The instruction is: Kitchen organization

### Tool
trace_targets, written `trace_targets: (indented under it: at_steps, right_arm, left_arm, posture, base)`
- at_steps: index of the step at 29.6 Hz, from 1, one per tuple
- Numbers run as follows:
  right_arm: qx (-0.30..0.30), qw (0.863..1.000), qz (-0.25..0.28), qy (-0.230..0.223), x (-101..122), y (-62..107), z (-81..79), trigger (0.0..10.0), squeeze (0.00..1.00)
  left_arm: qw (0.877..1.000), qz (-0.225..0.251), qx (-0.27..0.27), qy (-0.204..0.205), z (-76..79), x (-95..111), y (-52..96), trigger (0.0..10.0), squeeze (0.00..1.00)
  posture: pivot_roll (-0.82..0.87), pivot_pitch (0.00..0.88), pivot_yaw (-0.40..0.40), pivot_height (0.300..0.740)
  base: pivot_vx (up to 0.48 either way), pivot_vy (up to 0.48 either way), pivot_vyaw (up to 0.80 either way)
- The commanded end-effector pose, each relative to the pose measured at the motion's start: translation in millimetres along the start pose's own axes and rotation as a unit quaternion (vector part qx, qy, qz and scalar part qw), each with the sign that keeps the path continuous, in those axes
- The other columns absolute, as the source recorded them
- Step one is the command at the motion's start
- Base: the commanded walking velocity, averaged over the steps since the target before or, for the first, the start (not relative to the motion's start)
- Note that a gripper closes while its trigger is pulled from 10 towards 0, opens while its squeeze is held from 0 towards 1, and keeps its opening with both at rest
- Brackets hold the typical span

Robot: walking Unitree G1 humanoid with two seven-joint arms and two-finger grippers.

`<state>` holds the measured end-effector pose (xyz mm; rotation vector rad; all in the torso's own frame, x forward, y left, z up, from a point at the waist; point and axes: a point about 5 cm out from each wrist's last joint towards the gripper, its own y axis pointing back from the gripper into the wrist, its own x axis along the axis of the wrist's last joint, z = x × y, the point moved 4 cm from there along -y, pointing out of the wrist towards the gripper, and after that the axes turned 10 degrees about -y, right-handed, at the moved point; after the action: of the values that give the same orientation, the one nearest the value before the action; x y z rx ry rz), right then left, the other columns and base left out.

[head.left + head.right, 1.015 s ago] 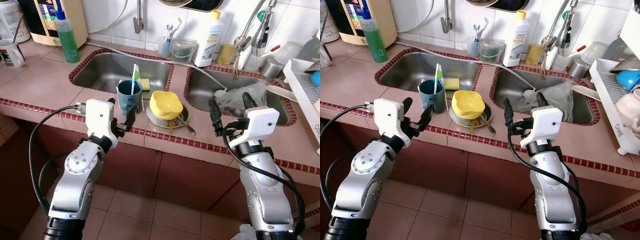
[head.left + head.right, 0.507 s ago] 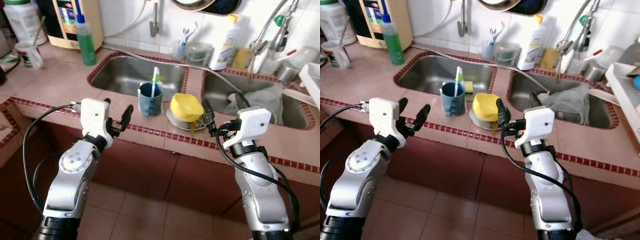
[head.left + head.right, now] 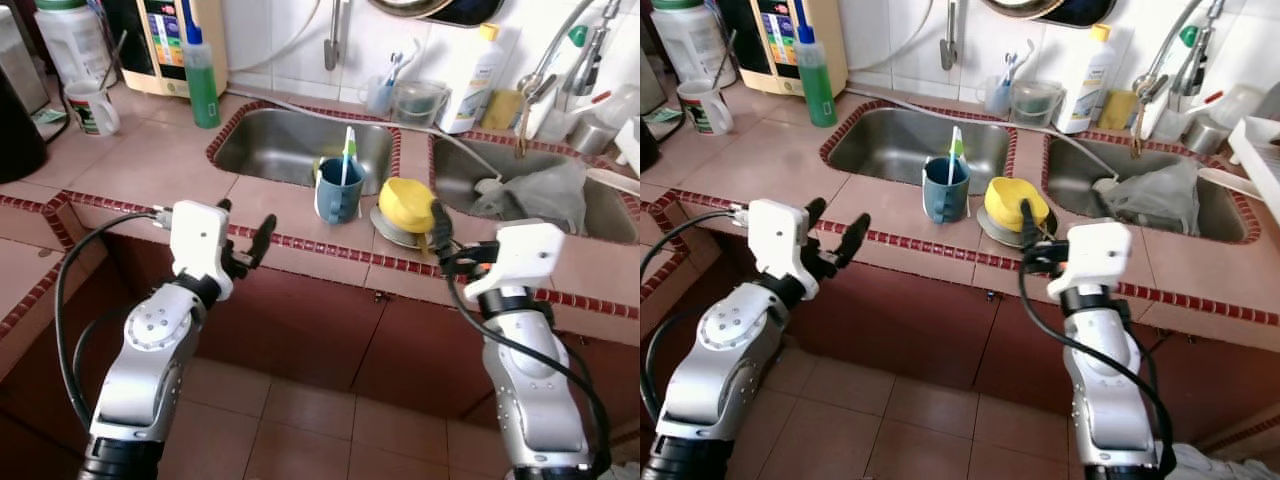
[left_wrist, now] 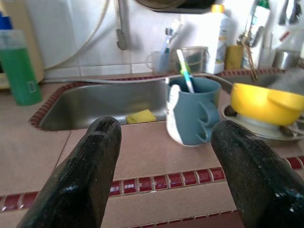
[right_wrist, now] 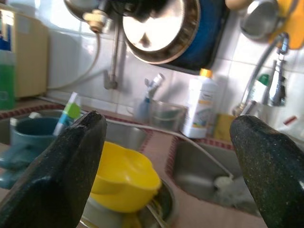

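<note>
Head views: I log a tiled worktop (image 3: 150,165) with two sinks; in front of the left one, toward the near edge, stands a blue mug (image 3: 338,190) with a toothbrush (image 3: 346,156) upright in it, and just to its right a yellow bowl (image 3: 405,205) sits upright on a small metal plate (image 3: 993,226). My left gripper (image 3: 245,247) hangs at the near edge of the worktop, jaws spread and empty, with the mug farther in and to its right. My right gripper (image 3: 1027,222) also stands with jaws spread and empty, one black finger rising just in front of the bowl, the mug a little to its left. Far left I note a green soap bottle (image 3: 201,68) and a white cup (image 3: 93,106); far right, a white bottle (image 3: 1081,69) against the wall and a clear plastic bag in the right sink. Left wrist view: between the two spread fingers (image 4: 80,183) I see the mug straight ahead, slightly toward the bowl's side, handle turned toward the camera, long axis vertical; a yellow sponge (image 4: 140,116) lies beyond it at the sink's rim. Right wrist view: the bowl lies low between the spread fingers (image 5: 57,175), close in, with the mug off to one side. Judgement: the right gripper is nearer the bowl, while the left is lined up on the mug and must reach forward and rightward.
</note>
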<state>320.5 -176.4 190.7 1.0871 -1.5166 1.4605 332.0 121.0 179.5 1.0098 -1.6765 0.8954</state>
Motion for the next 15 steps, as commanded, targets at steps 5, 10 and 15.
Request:
trace_targets:
  at_steps: [5, 10, 15]
  right_arm:
    - [-0.009, 1.000, -0.004, 0.006, -2.4, 3.4, 4.1, 10.0, 0.00]
    - [-0.011, 1.000, -0.003, 0.007, -2.0, 2.5, 3.4, 10.0, 0.00]
    - [-0.011, 1.000, -0.002, 0.007, -2.5, 2.3, 1.2, 10.0, 0.00]
  left_arm:
    - [0.999, 0.019, -0.015, -0.027, 3.4, 9.7, 0.1, 10.0, 0.00]
    - [0.999, 0.020, -0.017, -0.025, 3.8, 11.2, -0.7, 10.0, 0.00]
    - [1.000, 0.021, -0.007, -0.009, 1.8, 10.5, -2.1, 10.0, 0.00]
  posture:
    - [0.14, 0.068, -0.033, 0.740]
    - [0.14, 0.067, -0.029, 0.740]
    - [0.14, 0.066, -0.029, 0.740]
  base:
    - [0.000, -0.067, 0.00]
    - [0.000, -0.451, 0.00]
    - [0.000, -0.192, 0.00]
